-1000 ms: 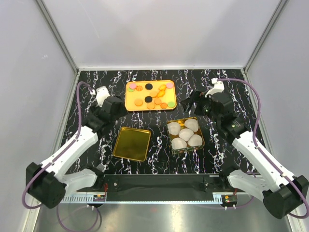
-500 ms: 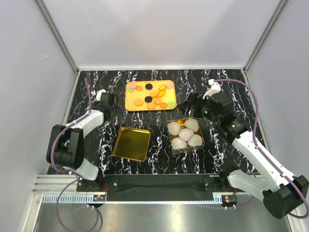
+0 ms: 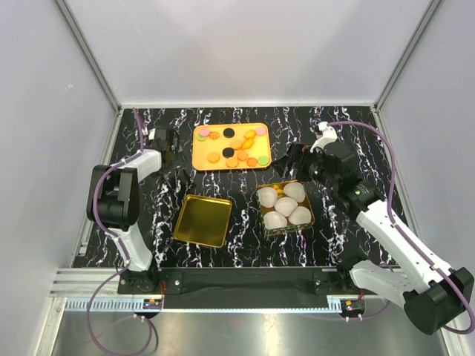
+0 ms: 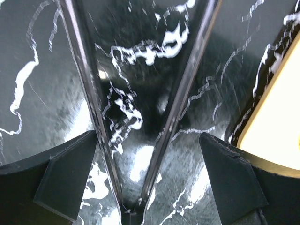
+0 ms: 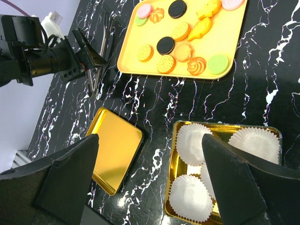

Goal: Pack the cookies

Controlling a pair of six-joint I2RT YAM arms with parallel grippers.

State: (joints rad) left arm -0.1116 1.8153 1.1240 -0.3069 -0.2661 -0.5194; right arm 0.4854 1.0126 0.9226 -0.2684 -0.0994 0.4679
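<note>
Lowered at the left of the overhead view, the left arm now stands folded at the elbow, whereas a second ago it reached out higher up over the same part of the tabletop (image 3: 245, 246). Its left hand (image 3: 168, 142) sits just beside the left edge of the orange tray (image 5: 227, 37), fingers spread wide apart. In the left wrist view the two metal blades of a pair of tongs (image 4: 183, 93) lie on the marble between those fingers; whether the fingers touch them cannot be told. The cookies (image 5: 180, 31) all lie on the orange tray at the upper middle of the overhead view, mostly orange with two black, some pink and green. The right hand (image 3: 286, 163) has barely shifted. It hangs just right of the tray's lower right corner, jaws apart and holding nothing. Below it stands the gold tin (image 5: 194, 169) filled with white paper cups (image 5: 193, 138), and a shallow gold lid (image 3: 202, 220) lies to the tin's left.
</note>
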